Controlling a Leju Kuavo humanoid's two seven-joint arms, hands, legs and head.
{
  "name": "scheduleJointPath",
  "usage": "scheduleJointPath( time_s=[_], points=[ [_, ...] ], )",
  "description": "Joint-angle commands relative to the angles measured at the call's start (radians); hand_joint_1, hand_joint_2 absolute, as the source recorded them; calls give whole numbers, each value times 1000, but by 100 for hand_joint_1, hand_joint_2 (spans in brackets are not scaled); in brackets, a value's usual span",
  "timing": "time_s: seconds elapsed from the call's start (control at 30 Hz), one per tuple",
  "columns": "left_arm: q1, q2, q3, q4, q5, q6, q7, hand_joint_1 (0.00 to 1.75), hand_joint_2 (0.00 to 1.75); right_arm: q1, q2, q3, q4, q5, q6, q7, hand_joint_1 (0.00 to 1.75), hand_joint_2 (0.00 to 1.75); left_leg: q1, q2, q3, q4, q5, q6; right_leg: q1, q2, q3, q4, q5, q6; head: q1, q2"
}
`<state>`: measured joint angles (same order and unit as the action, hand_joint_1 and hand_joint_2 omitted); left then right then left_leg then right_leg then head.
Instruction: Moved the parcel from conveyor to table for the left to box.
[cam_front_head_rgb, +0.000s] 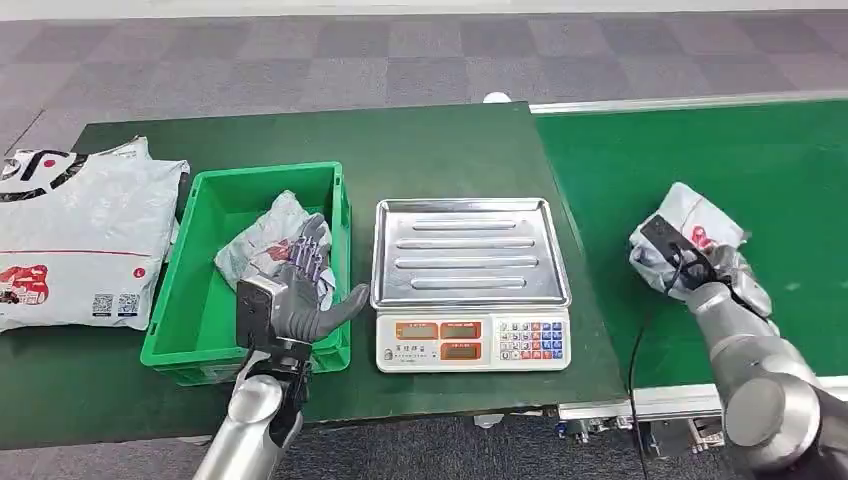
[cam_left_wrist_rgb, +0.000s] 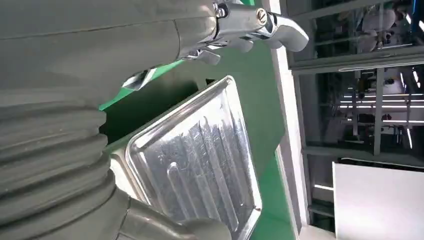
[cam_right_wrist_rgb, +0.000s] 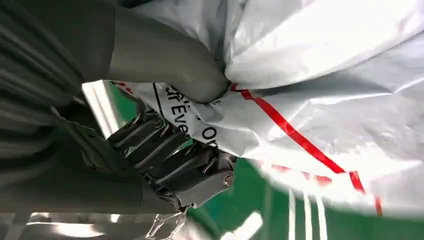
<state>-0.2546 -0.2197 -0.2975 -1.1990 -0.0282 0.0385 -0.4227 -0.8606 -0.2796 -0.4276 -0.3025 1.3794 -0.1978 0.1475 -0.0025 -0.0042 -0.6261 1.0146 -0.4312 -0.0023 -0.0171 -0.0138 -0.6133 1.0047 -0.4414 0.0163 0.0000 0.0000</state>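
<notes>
A crumpled grey parcel with red print is held above the green conveyor at the right. My right hand grips it at its near side; in the right wrist view the thumb presses into the grey plastic and the dark fingers curl under it. My left hand hovers open over the green box, fingers spread above another grey parcel lying inside. The left wrist view has the left hand's ribbed cover beside the scale's steel tray.
A scale with a steel tray stands between box and conveyor on the dark green table. A large flat grey mail bag lies at the table's left end. The conveyor's metal edge runs along the back.
</notes>
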Motion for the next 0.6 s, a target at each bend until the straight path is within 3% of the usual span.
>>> scheduleJointPath(
  time_s=[0.03, 0.2, 0.6],
  points=[
    [-90, -17, 46, 131, -32, 8, -9, 0, 175, 7, 126, 217, -403, -173, -198, -149, 175, 175, 0, 8, 2, 0, -1, -1, 0, 9, -1, 0, 1, -1, 0, 0],
    [-130, -21, 34, 196, -29, 4, -34, 0, 175, 87, 78, 311, -454, -269, -227, -127, 175, 175, 2, -2, 5, -2, 1, -1, 1, -2, 4, -3, 0, -1, 0, 0],
    [-125, -19, 34, 190, -27, 3, -36, 0, 175, 80, 71, 321, -433, -285, -238, -133, 175, 175, 1, 3, 4, -1, -1, -1, 1, 3, 1, -1, 0, -1, 0, 0]
  ],
)
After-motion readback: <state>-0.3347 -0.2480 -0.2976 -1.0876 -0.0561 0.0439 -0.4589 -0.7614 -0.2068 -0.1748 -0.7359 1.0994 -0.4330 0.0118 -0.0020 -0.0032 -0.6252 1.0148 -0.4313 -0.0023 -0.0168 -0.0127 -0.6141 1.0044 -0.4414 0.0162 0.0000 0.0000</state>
